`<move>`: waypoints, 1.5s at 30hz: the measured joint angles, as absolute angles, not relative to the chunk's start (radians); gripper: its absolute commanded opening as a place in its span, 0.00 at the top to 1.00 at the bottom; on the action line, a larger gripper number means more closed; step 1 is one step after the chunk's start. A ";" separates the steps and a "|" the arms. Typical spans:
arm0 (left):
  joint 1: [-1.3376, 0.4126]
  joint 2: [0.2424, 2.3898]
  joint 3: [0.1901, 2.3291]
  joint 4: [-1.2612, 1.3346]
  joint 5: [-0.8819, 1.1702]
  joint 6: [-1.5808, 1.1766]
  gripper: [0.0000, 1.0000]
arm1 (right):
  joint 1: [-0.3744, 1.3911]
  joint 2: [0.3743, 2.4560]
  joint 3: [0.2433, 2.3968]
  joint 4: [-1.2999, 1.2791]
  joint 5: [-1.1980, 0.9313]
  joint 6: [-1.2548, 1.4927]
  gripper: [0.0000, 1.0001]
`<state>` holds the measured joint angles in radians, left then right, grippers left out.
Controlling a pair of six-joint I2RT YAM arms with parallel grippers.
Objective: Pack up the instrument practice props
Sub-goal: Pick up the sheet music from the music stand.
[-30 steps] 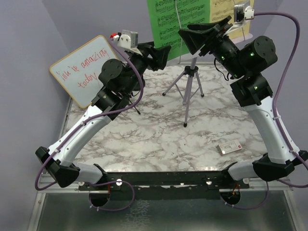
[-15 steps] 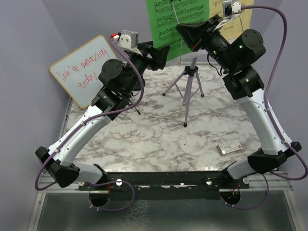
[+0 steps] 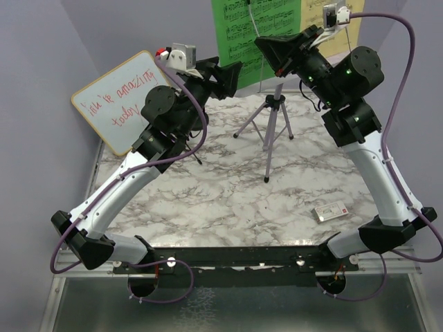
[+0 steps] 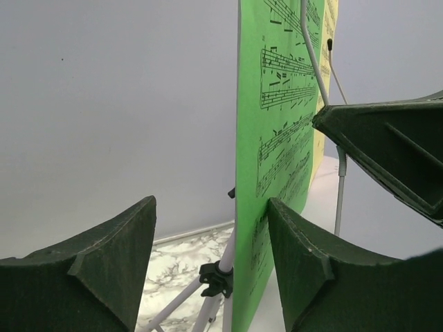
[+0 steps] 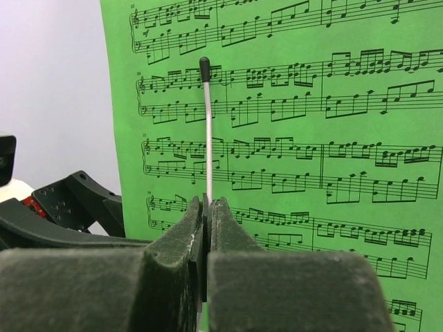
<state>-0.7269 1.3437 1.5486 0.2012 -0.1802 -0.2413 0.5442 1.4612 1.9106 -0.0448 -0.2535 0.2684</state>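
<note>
Right wrist view: the green music sheet [image 5: 311, 138] stands upright on its stand at the back of the worktop [image 3: 208, 200], and the thin wire page retainer [image 5: 208, 138] crossing its face now runs straight down into the right hand [image 5: 206, 228], whose two fingers are pressed together on it. A second ago that hand hung further right with its fingers apart; it has since reached in toward the sheet and clamped, which suggests the first step of the packing, freeing the pages, is under way. The yellow sheet [image 3: 310, 15] sits just beside the green one, partly hidden behind the right arm. From the left wrist camera, the left hand [image 4: 211, 228] waits near the green sheet's left edge with its fingers spread and that edge between them, unchanged over the last second. Below the sheets, the stand's tripod legs [image 3: 271, 124] are planted on the marble-patterned surface. The whiteboard [image 3: 118, 104] leans at the left, and a small white device [image 3: 331, 211] lies near the front, well apart from both hands.
</note>
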 measured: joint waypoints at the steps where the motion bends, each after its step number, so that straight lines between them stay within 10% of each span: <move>1: -0.727 1.343 1.545 0.205 -0.190 -0.240 0.38 | 0.544 1.459 1.907 -0.043 -0.253 0.268 0.99; 32: -0.735 1.185 1.391 0.265 -0.256 -0.208 0.80 | 0.544 1.438 1.865 0.003 -0.244 0.262 1.00; 35: -0.735 1.168 1.378 0.266 -0.253 -0.213 0.55 | 0.544 1.437 1.863 0.003 -0.244 0.262 0.99; 45: -0.733 1.135 1.379 0.258 -0.150 -0.223 0.29 | 0.544 1.427 1.847 0.015 -0.245 0.262 1.00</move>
